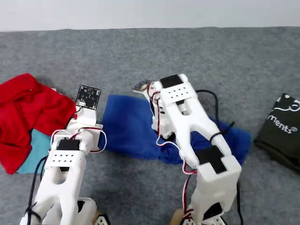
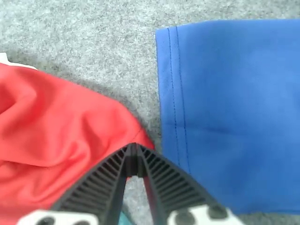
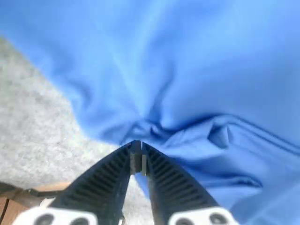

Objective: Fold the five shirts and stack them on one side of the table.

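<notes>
Blue shirt (image 3: 201,65): right gripper (image 3: 136,151) pinches a puckered fold. Left gripper (image 2: 133,152) is pressed together beside red shirt (image 2: 56,122). Draw fold over evenly, avoid bunching.

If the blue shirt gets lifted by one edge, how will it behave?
The blue fabric shirt will probably sag floppily: it puckers into soft folds by the right claw. It is likely light, since it lies thin and flat on the grey carpeted table.

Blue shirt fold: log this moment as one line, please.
left gripper shut at red shirt edge | right gripper shut on blue shirt, fabric puckered | black shirt lies apart
</notes>
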Robot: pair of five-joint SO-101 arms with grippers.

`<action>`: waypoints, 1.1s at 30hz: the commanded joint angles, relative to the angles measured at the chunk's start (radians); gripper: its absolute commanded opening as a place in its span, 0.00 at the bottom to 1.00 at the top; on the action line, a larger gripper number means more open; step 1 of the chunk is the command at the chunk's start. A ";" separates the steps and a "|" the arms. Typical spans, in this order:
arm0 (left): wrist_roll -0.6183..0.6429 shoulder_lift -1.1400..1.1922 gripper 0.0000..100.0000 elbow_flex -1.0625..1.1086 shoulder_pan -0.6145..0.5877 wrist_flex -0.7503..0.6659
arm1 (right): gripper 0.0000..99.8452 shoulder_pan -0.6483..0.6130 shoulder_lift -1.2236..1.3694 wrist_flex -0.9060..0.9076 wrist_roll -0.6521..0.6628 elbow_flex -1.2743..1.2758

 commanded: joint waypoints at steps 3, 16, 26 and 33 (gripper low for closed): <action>0.006 -0.032 0.00 -0.005 -0.003 -0.017 | 0.01 0.045 -0.153 0.111 -0.005 -0.044; 0.006 -0.032 0.00 -0.005 -0.003 -0.017 | 0.01 0.173 -0.331 0.068 0.049 0.273; 0.006 -0.032 0.00 -0.005 -0.003 -0.017 | 0.01 0.168 -0.168 -0.153 0.049 0.318; 0.006 -0.032 0.00 -0.005 -0.003 -0.017 | 0.01 0.165 -0.033 -0.271 0.048 0.315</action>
